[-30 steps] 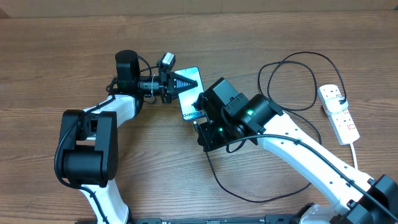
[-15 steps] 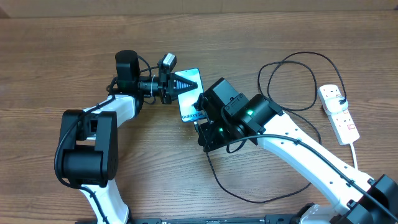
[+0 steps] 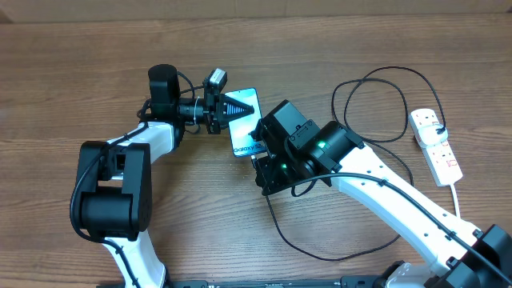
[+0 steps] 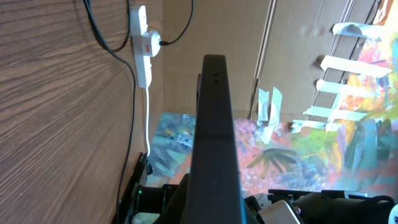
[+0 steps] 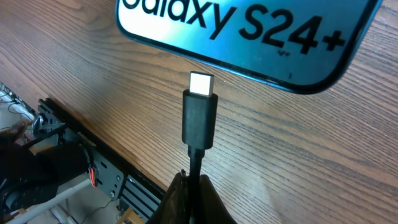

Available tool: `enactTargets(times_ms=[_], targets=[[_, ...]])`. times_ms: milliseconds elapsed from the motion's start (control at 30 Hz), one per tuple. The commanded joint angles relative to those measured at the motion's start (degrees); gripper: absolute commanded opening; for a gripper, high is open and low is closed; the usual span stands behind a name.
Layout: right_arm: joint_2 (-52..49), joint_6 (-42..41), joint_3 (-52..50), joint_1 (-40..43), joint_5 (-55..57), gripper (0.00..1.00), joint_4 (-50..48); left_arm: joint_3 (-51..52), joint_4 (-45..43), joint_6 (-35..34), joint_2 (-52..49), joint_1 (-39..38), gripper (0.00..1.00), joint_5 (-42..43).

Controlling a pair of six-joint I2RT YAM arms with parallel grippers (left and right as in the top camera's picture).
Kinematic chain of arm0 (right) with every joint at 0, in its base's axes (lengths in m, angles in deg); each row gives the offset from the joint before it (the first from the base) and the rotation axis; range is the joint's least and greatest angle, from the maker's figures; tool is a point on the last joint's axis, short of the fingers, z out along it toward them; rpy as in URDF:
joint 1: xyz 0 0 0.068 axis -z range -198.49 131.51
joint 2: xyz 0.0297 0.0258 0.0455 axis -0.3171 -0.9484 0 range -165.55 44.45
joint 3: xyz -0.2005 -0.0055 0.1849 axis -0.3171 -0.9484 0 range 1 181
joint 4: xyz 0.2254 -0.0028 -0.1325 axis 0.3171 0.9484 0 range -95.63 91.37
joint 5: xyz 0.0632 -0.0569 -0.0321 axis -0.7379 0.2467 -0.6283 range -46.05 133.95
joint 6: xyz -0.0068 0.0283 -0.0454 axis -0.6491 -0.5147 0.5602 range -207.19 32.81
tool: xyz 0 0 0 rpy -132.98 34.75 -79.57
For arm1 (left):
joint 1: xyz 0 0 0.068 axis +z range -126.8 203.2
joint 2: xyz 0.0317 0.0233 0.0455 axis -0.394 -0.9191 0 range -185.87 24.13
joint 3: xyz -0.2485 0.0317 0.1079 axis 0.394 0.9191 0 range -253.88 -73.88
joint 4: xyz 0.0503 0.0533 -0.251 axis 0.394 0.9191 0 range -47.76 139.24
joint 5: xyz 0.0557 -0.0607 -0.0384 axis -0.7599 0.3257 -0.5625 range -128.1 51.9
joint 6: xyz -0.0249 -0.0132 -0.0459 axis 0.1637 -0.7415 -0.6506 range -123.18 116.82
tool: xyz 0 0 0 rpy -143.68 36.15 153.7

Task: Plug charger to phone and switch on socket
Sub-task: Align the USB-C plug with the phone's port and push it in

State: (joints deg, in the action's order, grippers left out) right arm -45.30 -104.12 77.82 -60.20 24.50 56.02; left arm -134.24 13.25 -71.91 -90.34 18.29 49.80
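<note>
The phone (image 3: 245,132) is held above the wooden table, with its "Galaxy S24+" text at the near end. My left gripper (image 3: 238,105) is shut on the phone's far end; the left wrist view shows the phone's black edge (image 4: 214,124) between the fingers. My right gripper (image 3: 257,160) is shut on the charger cable just behind its connector. In the right wrist view the connector (image 5: 200,115) points at the phone's bottom edge (image 5: 249,37), a small gap away. The black charger cable (image 3: 376,76) loops to the socket (image 3: 436,144) at the right.
The white power strip's thick cord (image 3: 458,192) runs toward the table's front right edge. The charger cable (image 3: 320,254) also loops along the table in front of the right arm. The strip also shows in the left wrist view (image 4: 143,53).
</note>
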Motion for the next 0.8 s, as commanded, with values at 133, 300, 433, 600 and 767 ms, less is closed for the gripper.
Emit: enactTargets(times_ms=[133, 300, 433, 600, 767], targets=[[0.0, -1.1, 0.4, -0.2, 0.3, 0.04, -0.1, -0.9, -0.4, -1.2, 0.1, -0.4, 0.04, 1.5], [0.0, -1.1, 0.4, -0.2, 0.3, 0.04, -0.4, -0.9, -0.4, -1.2, 0.1, -0.4, 0.04, 1.0], [-0.1, -1.1, 0.4, -0.2, 0.4, 0.04, -0.5, -0.9, -0.4, -1.2, 0.1, -0.4, 0.04, 0.2], [-0.2, -1.1, 0.4, -0.2, 0.4, 0.04, -0.8, -0.9, -0.4, -1.2, 0.1, -0.4, 0.04, 0.2], [-0.9, -1.1, 0.4, -0.2, 0.4, 0.04, -1.0, -0.9, -0.4, -1.2, 0.1, -0.4, 0.04, 0.2]])
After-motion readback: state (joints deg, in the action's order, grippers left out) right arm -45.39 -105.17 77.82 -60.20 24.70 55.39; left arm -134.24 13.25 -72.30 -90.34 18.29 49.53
